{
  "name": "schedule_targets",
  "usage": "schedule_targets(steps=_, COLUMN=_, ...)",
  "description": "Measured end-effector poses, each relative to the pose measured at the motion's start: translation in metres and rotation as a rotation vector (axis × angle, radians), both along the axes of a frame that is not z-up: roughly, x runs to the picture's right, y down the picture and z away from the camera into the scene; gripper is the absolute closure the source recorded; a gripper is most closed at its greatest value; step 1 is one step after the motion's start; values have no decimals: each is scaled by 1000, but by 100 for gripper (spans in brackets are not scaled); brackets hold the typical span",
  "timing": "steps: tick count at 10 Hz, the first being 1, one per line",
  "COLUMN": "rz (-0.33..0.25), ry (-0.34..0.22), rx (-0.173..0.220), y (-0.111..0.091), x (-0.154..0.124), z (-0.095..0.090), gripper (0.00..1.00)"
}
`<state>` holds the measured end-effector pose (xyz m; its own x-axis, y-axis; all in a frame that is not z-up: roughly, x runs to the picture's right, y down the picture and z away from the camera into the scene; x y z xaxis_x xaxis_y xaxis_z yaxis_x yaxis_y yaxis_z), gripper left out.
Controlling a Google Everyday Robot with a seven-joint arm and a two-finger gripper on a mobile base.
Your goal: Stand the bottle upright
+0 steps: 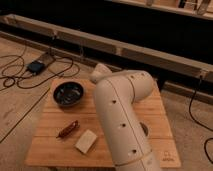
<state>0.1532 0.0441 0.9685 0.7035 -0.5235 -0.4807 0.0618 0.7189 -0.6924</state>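
The bottle does not show in the camera view; my white arm [122, 117] covers the middle and right of the wooden table [52, 150] and may hide it. The gripper is out of view, somewhere behind or below the arm. The arm's rounded joint [100, 73] sticks out over the table's far edge.
A dark round bowl [68, 94] sits at the table's far left. A reddish-brown elongated object [67, 129] and a pale block [86, 141] lie at the front left. A dark round edge [144, 129] peeks out right of the arm. Cables [20, 75] lie on the floor to the left.
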Motion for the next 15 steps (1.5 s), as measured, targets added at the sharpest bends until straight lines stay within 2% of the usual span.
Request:
schedule_targets(steps=6, rz=24, ry=21, rx=3, y=-1, x=4, z=3, gripper=87)
schedule_targets(steps=8, rz=43, ry=3, rx=5, y=-5, x=4, z=-2, gripper=91)
schedule_targets(steps=10, rz=73, ry=-50, rx=5, y=-14, x=0, z=-12, gripper=91)
schedule_targets(steps=14, rz=164, ry=-217, rx=4, y=-36, x=-9, z=-45, gripper=91)
schedule_targets(steps=15, rz=195, ry=-274, rx=5, y=-43, x=-11, z=-55, gripper=91)
